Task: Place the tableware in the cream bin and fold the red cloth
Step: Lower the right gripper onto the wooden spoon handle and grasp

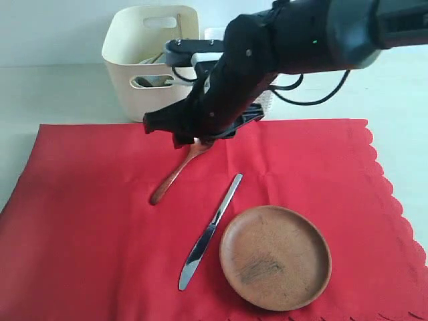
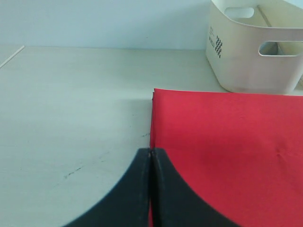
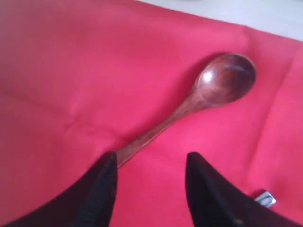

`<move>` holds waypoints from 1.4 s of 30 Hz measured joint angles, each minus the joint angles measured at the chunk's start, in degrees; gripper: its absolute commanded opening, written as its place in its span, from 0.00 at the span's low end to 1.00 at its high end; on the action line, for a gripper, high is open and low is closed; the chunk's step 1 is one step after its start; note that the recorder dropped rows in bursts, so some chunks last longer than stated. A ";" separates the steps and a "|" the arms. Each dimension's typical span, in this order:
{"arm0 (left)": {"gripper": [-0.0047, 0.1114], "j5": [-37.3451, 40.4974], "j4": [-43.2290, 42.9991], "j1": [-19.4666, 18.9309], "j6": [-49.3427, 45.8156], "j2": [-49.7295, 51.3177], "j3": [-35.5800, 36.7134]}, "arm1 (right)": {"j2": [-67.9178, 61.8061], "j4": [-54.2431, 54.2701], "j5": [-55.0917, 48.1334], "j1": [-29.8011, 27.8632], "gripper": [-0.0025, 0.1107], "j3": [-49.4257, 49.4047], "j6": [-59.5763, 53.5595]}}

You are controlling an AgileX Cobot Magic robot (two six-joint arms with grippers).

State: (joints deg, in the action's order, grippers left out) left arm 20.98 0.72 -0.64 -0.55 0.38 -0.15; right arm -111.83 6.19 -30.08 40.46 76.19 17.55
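The red cloth (image 1: 87, 221) lies spread flat, and on it rest a brown wooden spoon (image 1: 175, 174), a metal knife (image 1: 210, 231) and a round brown plate (image 1: 275, 257). The cream bin (image 1: 150, 60) stands behind the cloth's far edge, with some items showing inside it. My right gripper (image 1: 175, 134) hangs open just above the spoon's far end. In the right wrist view the spoon (image 3: 208, 92) lies on the cloth, its handle ending beside one finger of the right gripper (image 3: 150, 158). My left gripper (image 2: 151, 152) is shut on nothing, over the edge of the cloth (image 2: 222, 142) near a corner.
The right arm (image 1: 301, 33) reaches across from the upper right and hides a white lattice basket (image 1: 265, 100) beside the bin (image 2: 255, 56). Bare pale tabletop (image 2: 71, 109) lies left of the cloth. The knife's end (image 3: 264, 198) shows near the right gripper.
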 measured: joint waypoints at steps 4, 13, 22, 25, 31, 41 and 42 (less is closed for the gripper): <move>0.04 0.00 0.00 0.00 0.00 0.00 0.00 | -5.14 0.00 -2.46 0.08 0.53 4.84 0.00; 0.04 0.00 0.00 0.00 0.00 0.00 0.00 | -13.43 0.00 -7.42 0.08 0.53 13.57 0.76; 0.04 0.00 0.00 0.00 0.00 0.00 0.00 | -17.62 0.00 -9.59 0.08 0.51 16.16 1.14; 0.04 0.00 0.00 0.00 0.00 0.00 0.00 | -17.71 0.00 -9.85 0.08 0.45 16.16 1.14; 0.04 0.00 0.00 0.00 0.00 0.00 0.00 | -17.75 0.00 -10.12 0.08 0.21 16.38 1.14; 0.04 0.00 0.00 0.00 0.00 0.00 0.00 | -17.75 0.00 -12.75 0.08 0.02 16.61 0.43; 0.04 0.00 0.00 0.00 0.00 0.00 0.00 | -17.75 0.00 -13.12 0.08 0.02 16.69 -0.25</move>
State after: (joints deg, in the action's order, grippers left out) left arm 20.98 0.72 -0.64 -0.55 0.38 -0.15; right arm -129.59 6.19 -43.20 40.55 92.88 17.30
